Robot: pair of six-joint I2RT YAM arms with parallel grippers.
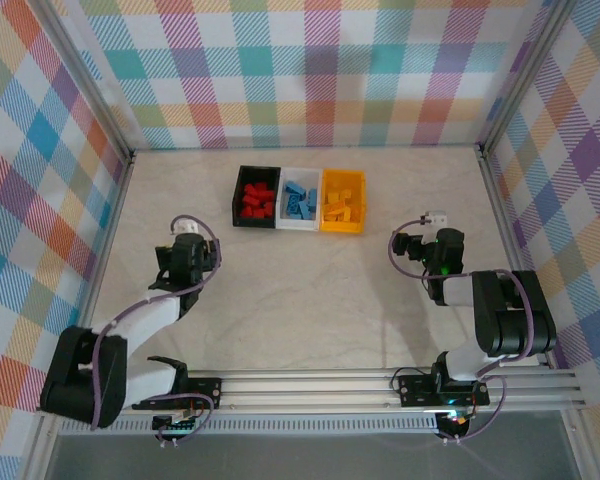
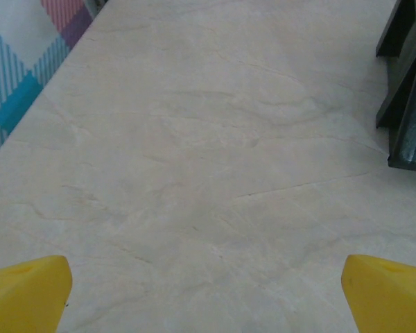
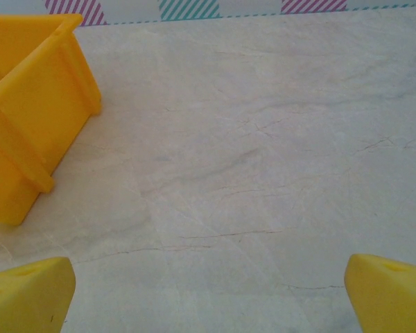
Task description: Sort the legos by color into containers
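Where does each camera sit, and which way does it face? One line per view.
Top external: above and behind, looking down on table, black bin, yellow bin; left arm, right arm show.
Left wrist: low over table, toward black bin; own fingertips show.
Right wrist: likewise, beside yellow bin; fingertips show.
Shared: top view holds both bins.

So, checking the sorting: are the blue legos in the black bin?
No, the blue legos lie in the white bin; the black bin holds red legos.
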